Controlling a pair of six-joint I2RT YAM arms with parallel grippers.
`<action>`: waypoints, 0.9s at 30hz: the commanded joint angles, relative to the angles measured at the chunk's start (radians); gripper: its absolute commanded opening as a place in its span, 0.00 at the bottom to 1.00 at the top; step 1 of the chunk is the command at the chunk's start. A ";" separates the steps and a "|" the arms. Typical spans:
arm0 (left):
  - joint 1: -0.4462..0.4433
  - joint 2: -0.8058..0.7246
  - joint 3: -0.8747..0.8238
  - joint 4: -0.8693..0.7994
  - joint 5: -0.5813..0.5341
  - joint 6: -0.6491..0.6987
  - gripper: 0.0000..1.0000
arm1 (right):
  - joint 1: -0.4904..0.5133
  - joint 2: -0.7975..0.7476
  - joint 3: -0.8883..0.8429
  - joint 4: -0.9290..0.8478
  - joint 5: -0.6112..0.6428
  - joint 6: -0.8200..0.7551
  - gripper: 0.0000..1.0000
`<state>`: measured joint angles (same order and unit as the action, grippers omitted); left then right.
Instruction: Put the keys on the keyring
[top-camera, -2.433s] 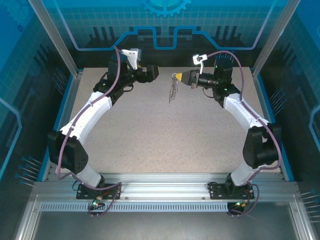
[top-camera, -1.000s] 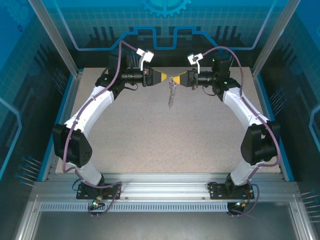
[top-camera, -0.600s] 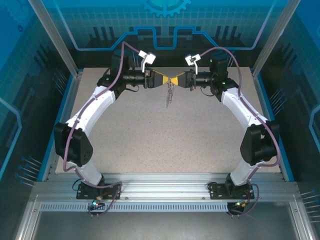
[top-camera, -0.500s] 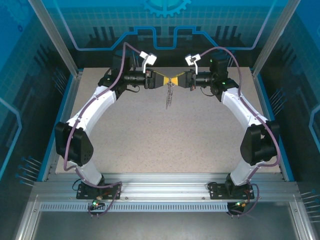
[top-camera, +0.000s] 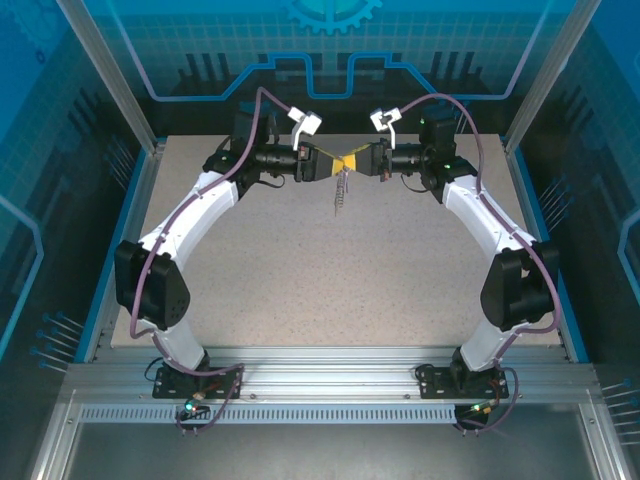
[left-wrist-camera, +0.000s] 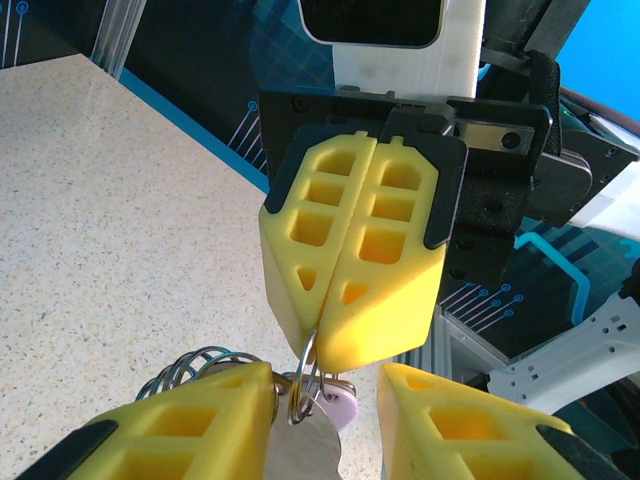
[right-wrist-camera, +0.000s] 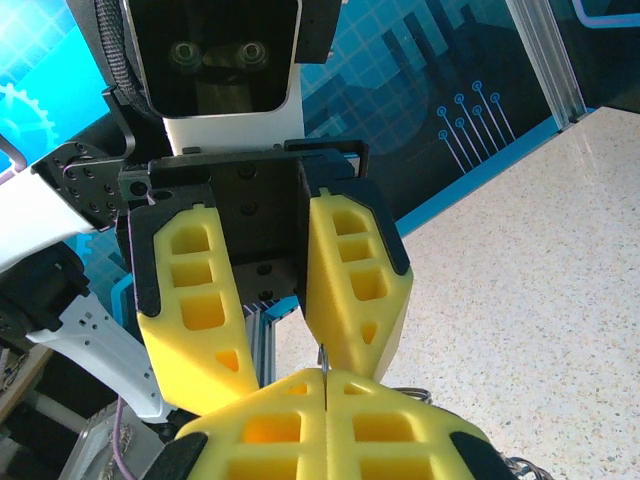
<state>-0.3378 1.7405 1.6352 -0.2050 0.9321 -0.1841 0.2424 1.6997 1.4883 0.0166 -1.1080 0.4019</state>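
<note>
The fingers (left-wrist-camera: 200, 415) of your left gripper (left-wrist-camera: 325, 388) stand apart, framing the key (left-wrist-camera: 338, 408). Its lilac head hangs right against the keyring (left-wrist-camera: 306, 372), and you cannot tell whether either pad touches it. Just beyond, the right gripper (left-wrist-camera: 325, 315) is clamped shut on that thin wire loop, holding it in the air with the chain (top-camera: 342, 195) dangling below. You look to be at the threading step, though it isn't clear whether the key already sits on the loop. The next move calls for a small, steady closing on the key head, with no tugging against the other grip. Below, the table (top-camera: 300, 270) gives plenty of room toward the bases. The back wall (top-camera: 320, 80) stands close behind both wrists.
</note>
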 joint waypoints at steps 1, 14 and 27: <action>-0.004 0.004 0.032 0.005 0.009 0.010 0.35 | 0.012 -0.029 0.003 0.008 -0.016 -0.011 0.00; 0.006 -0.016 0.003 0.079 0.000 -0.029 0.19 | 0.002 -0.041 -0.011 0.009 -0.014 -0.012 0.00; 0.004 -0.013 0.003 0.063 0.037 -0.022 0.00 | 0.000 -0.040 -0.012 0.024 -0.011 0.003 0.00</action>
<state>-0.3321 1.7405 1.6356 -0.1516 0.9325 -0.2089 0.2413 1.6928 1.4860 0.0189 -1.1084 0.4023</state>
